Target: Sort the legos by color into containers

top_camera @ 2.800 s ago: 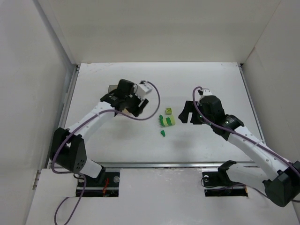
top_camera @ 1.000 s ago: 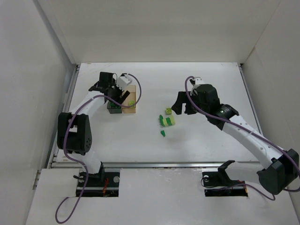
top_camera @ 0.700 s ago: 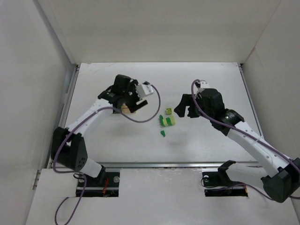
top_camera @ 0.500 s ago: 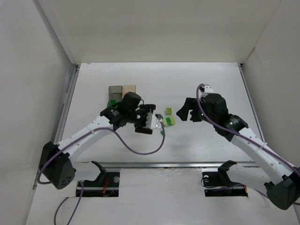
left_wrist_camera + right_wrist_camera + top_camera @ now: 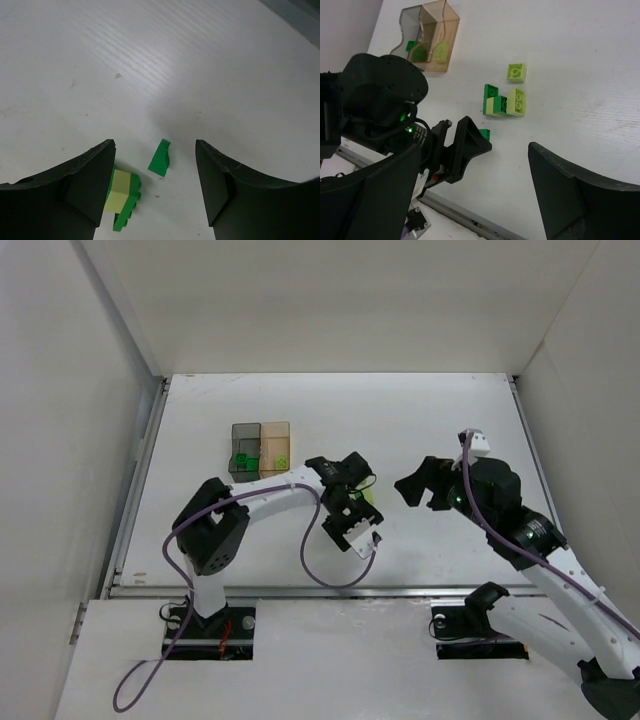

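The grey container (image 5: pixel 245 440) and the amber container (image 5: pixel 275 438) stand joined at the back left; the grey one holds dark green legos (image 5: pixel 240 460), the amber one a pale one (image 5: pixel 282 462). My left gripper (image 5: pixel 350 518) hangs open over the loose legos. In its wrist view a small dark green lego (image 5: pixel 160 158) lies between its fingers (image 5: pixel 85 190), touching neither. A green and pale cluster (image 5: pixel 122 192) lies by the left finger. My right gripper (image 5: pixel 424 486) is open and empty to the right. Its wrist view shows a single pale lego (image 5: pixel 516 72), the cluster (image 5: pixel 504 102) and both containers (image 5: pixel 440 37).
White walls close in the table on the left (image 5: pixel 110 390), back and right. A metal rail (image 5: pixel 330 590) runs along the near edge. The left arm's purple cable (image 5: pixel 310 565) loops over the table in front of the legos.
My left arm has swung from the containers over to the loose legos, its jaws narrowing a little. My right arm has drawn back to the right, away from the legos.
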`<state>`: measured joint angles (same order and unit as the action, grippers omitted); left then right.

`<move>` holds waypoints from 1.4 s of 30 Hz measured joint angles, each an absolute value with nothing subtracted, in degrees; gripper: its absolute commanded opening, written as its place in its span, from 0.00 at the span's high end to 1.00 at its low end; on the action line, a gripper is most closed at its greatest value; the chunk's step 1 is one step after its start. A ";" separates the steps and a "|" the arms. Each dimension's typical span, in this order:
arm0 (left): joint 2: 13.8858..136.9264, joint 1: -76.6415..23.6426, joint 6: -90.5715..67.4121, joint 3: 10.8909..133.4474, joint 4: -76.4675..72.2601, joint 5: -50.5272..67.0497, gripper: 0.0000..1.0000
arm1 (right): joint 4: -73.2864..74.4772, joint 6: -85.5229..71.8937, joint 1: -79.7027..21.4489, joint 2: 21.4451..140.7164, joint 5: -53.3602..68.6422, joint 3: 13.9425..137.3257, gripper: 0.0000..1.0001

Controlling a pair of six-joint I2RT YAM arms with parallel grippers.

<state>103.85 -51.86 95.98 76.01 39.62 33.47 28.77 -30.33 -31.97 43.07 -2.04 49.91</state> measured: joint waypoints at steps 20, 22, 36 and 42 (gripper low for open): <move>114.17 -51.70 101.91 81.65 43.35 23.64 0.57 | 31.14 -29.10 -31.97 44.56 -4.12 47.83 0.06; 114.30 -51.66 101.84 81.80 43.27 23.00 0.68 | 31.14 -28.88 -31.97 44.95 -4.12 47.83 0.06; 111.87 -50.00 86.26 82.26 42.92 28.80 1.00 | 29.76 -28.01 -31.94 51.18 -3.99 48.75 0.06; 98.35 -35.44 53.87 79.94 31.44 38.76 1.00 | 27.53 -27.77 -31.94 58.37 -2.79 52.21 0.06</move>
<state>98.35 -35.44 53.87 79.94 31.44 38.76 27.53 -27.77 -31.94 58.37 -2.79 52.21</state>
